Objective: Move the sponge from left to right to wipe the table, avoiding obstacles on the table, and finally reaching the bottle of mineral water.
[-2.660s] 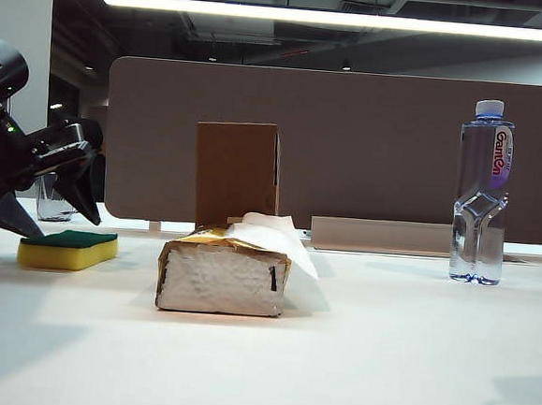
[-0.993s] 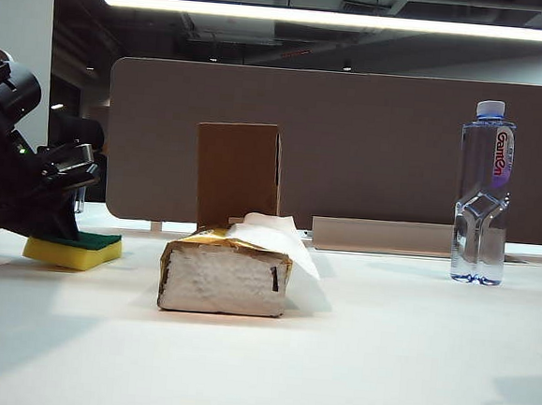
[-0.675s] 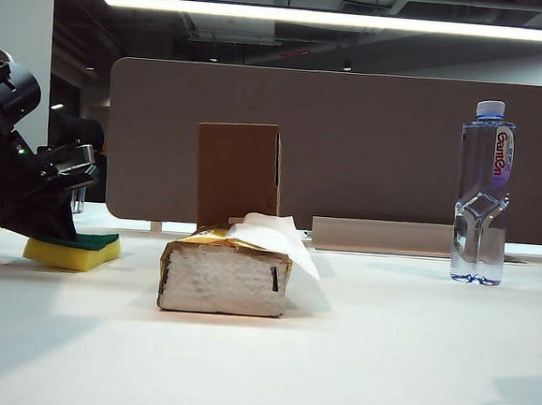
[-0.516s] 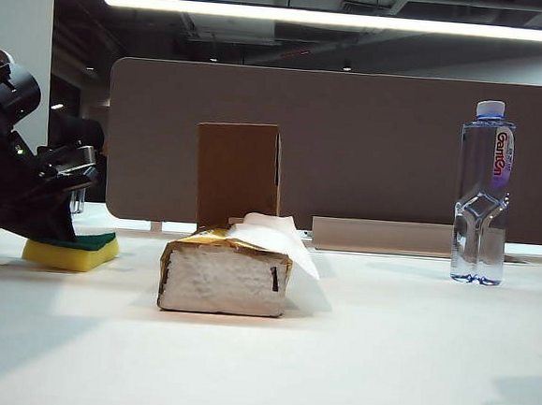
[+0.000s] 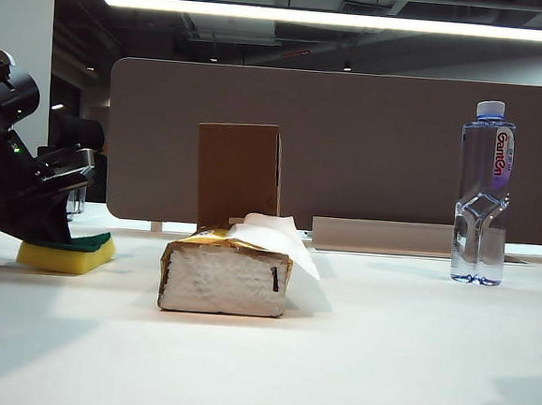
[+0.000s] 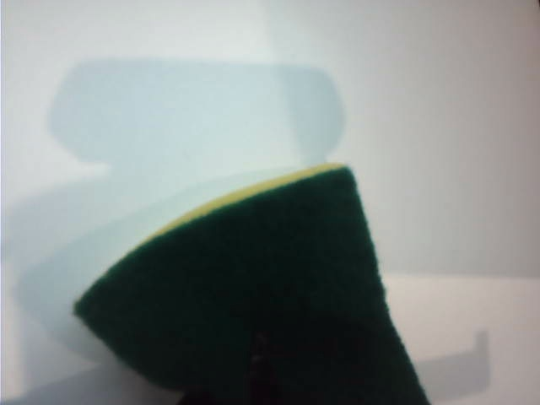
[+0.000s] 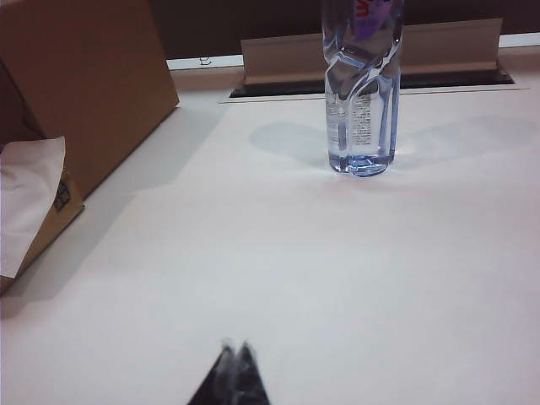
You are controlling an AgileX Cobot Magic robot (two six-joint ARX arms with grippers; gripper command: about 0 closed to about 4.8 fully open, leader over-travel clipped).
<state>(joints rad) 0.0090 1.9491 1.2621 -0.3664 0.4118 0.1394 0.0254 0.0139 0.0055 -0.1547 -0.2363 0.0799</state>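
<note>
At the near left of the white table (image 5: 352,359), my left gripper (image 5: 39,231) has its jaws clamped tight on the sponge (image 5: 70,254); its yellow foam rests on the surface. In the left wrist view the sponge's green scouring layer (image 6: 253,304) fills the space ahead of the fingers, so the block juts out beyond them. I judge the grasp done and the wipe about to start. The next move calls for a rightward drag that steers around the gold-wrapped tissue pack (image 5: 225,276) and the upright cardboard box (image 5: 238,174) behind it. My right gripper (image 7: 234,371) hovers over bare table with jaws pinched together, holding nothing. Farthest right stands the mineral water bottle (image 5: 482,196), well apart from the sponge.
</note>
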